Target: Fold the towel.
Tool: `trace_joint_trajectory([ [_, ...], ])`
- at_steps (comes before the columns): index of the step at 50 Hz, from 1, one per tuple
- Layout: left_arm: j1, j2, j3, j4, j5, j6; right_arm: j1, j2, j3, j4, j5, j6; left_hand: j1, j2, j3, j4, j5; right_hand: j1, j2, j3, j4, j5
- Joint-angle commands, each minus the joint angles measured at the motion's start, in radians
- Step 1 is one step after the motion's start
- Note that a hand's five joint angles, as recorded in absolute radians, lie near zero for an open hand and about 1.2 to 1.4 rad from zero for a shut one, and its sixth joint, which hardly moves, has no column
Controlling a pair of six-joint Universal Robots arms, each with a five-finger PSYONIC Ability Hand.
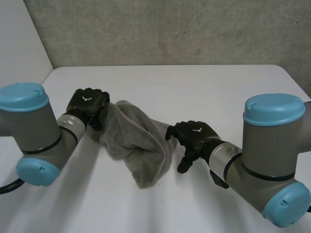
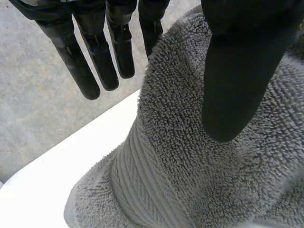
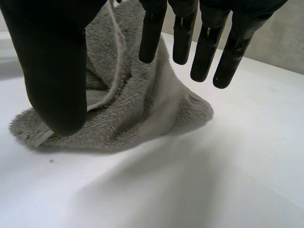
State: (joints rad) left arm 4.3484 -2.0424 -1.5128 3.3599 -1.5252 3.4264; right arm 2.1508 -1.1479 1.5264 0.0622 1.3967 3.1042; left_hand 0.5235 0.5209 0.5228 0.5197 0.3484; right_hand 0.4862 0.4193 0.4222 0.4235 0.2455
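Bunched towel (image 1: 136, 145) between left hand (image 1: 87, 104) and right hand (image 1: 194, 136) — on table (image 1: 194, 87).

White table (image 1: 194, 82), grey wall (image 1: 170, 29), perhaps concrete

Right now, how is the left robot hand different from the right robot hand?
The left robot hand rests against the grey towel, its thumb lying on the cloth; the right robot hand sits beside the towel and seems to touch nothing. The left robot hand is at the towel's raised end; the right robot hand is by the towel's other side. Both are black, with straight, open fingers.
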Motion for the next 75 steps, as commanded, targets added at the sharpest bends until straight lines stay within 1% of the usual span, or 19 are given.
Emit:
trace_joint_trajectory([
  [1,0.0,0.042,-0.067,0.084,0.005,-0.001,-0.002,0.013,0.0,-0.034,0.039,0.127,0.042,0.045,0.043,0.046,0.043,-0.017,0.05,0.047,0.046,0.05],
  [8,0.0,0.031,-0.084,0.145,0.007,0.002,0.041,0.028,-0.028,-0.059,0.039,0.24,0.051,0.054,0.052,0.055,0.052,0.007,0.074,0.071,0.07,0.073],
  [16,0.01,0.025,-0.087,0.145,0.014,0.0,0.086,0.043,-0.09,-0.081,0.056,0.249,0.069,0.071,0.069,0.073,0.069,0.004,0.071,0.068,0.067,0.07],
  [26,0.014,-0.002,-0.086,0.15,0.168,0.0,0.11,0.134,-0.198,-0.087,0.136,0.251,0.063,0.066,0.064,0.067,0.064,0.004,0.071,0.068,0.067,0.07],
  [36,0.02,-0.018,-0.083,0.151,0.181,0.0,0.146,0.232,-0.287,-0.09,0.139,0.261,0.075,0.077,0.075,0.078,0.075,0.03,0.097,0.094,0.093,0.096],
  [43,0.028,-0.019,-0.084,0.151,0.181,0.002,0.167,0.278,-0.333,-0.119,0.134,0.31,0.251,0.253,0.251,0.255,0.251,0.121,0.188,0.185,0.184,0.187],
  [46,0.03,-0.019,-0.084,0.151,0.181,0.0,0.167,0.287,-0.338,-0.127,0.134,0.312,0.406,0.408,0.406,0.409,0.406,0.127,0.194,0.191,0.19,0.193],
  [51,0.036,-0.018,-0.087,0.15,0.181,0.0,0.167,0.326,-0.356,-0.137,0.137,0.312,0.603,0.605,0.603,0.606,0.603,0.292,0.359,0.356,0.354,0.358],
  [52,0.036,-0.018,-0.087,0.15,0.181,0.0,0.167,0.336,-0.361,-0.137,0.136,0.312,0.603,0.606,0.604,0.607,0.604,0.405,0.472,0.469,0.468,0.471],
  [53,0.036,-0.016,-0.09,0.15,0.181,0.0,0.167,0.346,-0.364,-0.139,0.137,0.313,0.699,0.702,0.7,0.703,0.7,0.592,0.659,0.656,0.655,0.658],
  [54,0.036,-0.016,-0.093,0.15,0.183,0.0,0.167,0.346,-0.364,-0.139,0.137,0.313,0.839,0.842,0.84,0.843,0.84,0.594,0.661,0.658,0.657,0.66],
  [55,0.036,-0.016,-0.093,0.15,0.183,0.0,0.167,0.355,-0.365,-0.143,0.139,0.313,0.841,0.843,0.841,0.845,0.841,0.809,0.876,0.873,0.872,0.875],
  [59,0.036,0.001,-0.093,0.156,0.181,0.002,0.165,0.359,-0.371,-0.144,0.14,0.31,0.873,0.875,0.873,0.877,0.873,0.91,0.977,0.974,0.973,0.976],
  [62,0.033,0.043,-0.084,0.168,0.178,0.0,0.155,0.326,-0.371,-0.142,0.147,0.307,0.873,0.875,0.873,0.877,0.873,0.91,0.977,0.974,0.973,0.976],
  [67,0.019,0.152,-0.049,0.173,0.174,-0.012,0.11,0.178,-0.371,-0.148,0.156,0.261,0.873,0.875,0.873,0.877,0.873,0.91,0.977,0.974,0.973,0.976],
  [69,0.013,0.189,-0.032,0.171,0.171,-0.015,0.071,0.075,-0.382,-0.148,0.14,0.174,0.873,0.875,0.873,0.877,0.873,0.91,0.977,0.974,0.973,0.976],
  [71,0.002,0.238,-0.014,0.17,0.169,-0.024,0.07,0.074,-0.382,-0.148,0.14,0.174,0.873,0.875,0.873,0.877,0.873,0.91,0.977,0.974,0.973,0.976],
  [73,-0.013,0.301,0.006,0.168,0.168,-0.05,0.022,-0.045,-0.417,-0.13,0.13,0.04,0.873,0.875,0.873,0.877,0.873,0.91,0.977,0.974,0.973,0.976],
  [75,-0.027,0.358,0.029,0.165,0.166,-0.095,0.005,-0.091,-0.433,-0.11,0.113,-0.014,0.873,0.875,0.873,0.877,0.873,0.91,0.977,0.974,0.973,0.976],
])
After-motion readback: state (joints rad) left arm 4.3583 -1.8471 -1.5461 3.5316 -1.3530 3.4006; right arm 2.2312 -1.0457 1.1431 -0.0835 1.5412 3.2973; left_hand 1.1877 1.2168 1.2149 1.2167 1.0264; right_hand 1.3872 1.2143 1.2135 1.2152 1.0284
